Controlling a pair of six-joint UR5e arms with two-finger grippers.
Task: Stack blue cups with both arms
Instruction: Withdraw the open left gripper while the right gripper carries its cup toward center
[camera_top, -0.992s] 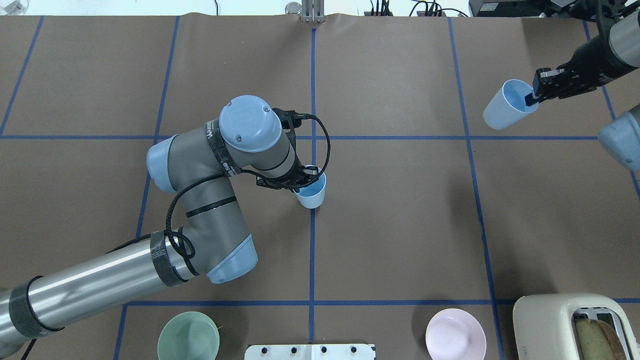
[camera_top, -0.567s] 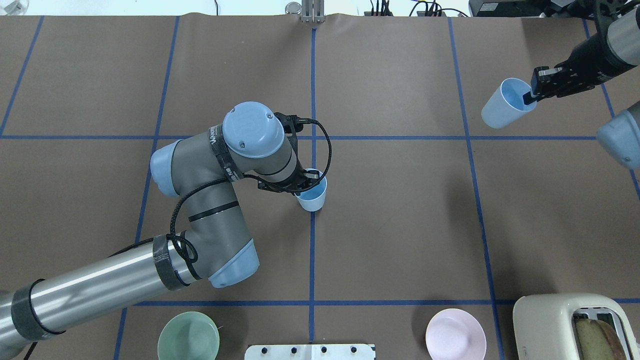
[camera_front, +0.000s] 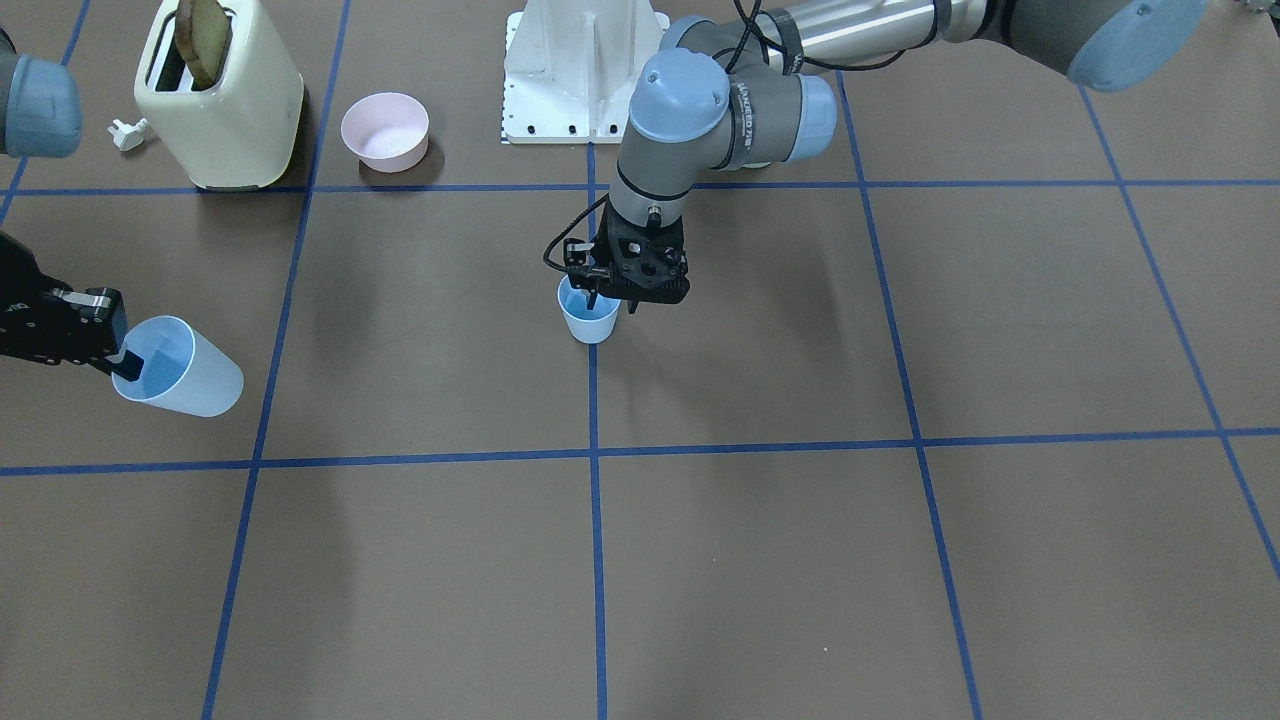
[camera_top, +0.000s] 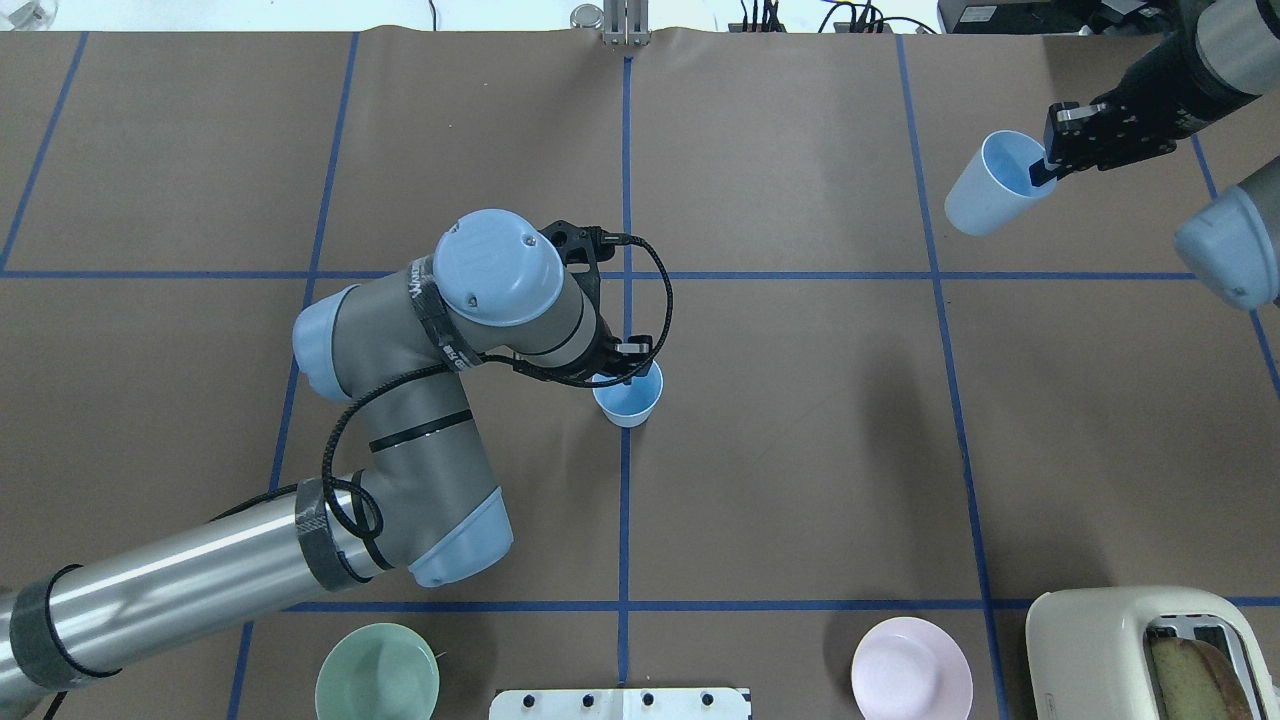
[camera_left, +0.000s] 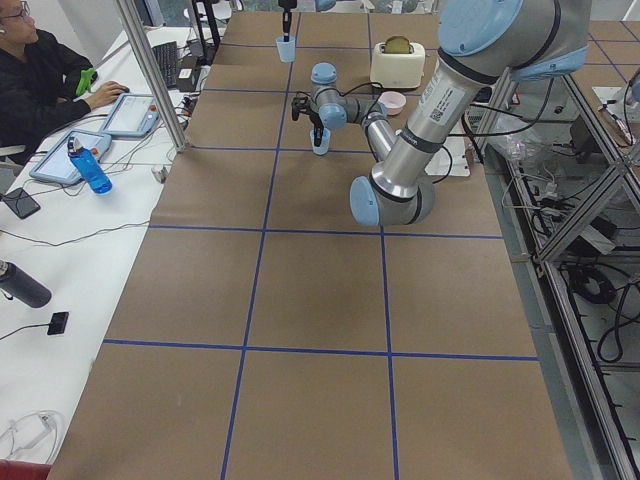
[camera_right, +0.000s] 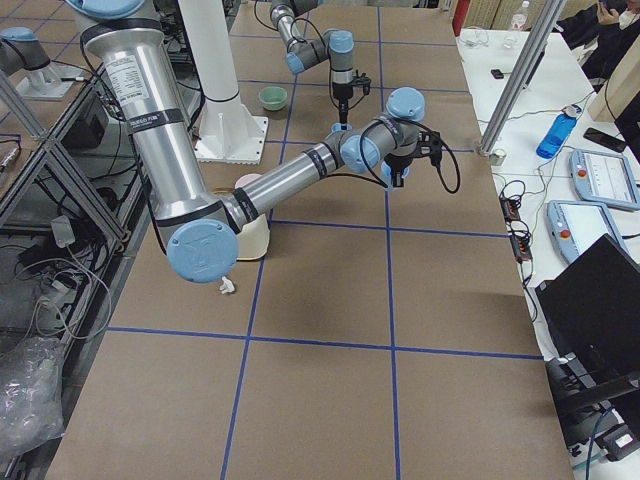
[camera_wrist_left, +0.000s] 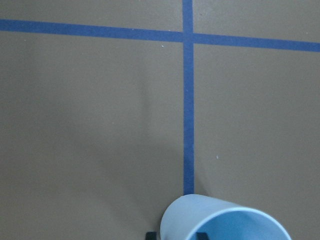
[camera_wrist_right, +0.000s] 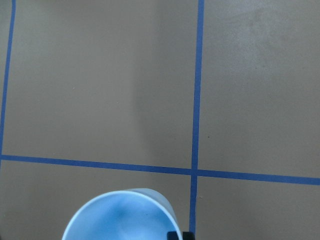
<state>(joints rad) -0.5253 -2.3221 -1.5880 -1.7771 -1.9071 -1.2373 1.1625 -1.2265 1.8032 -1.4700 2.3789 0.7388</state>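
I see the first pale-blue plastic tumbler (camera_top: 630, 405), small, smooth and tapered. It stands upright, mouth up, its rim just beneath the left pincer (camera_top: 622, 375), which is opening to let it go; I can't tell whether it is resting or lifted. The second pale-blue plastic tumbler (camera_top: 985, 190), identical, hangs tilted from the right pincer (camera_top: 1040, 172), with one finger inside its rim and its base slanting away.

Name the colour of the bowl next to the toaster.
The bowl is pale pink, clearest in the front-facing view.
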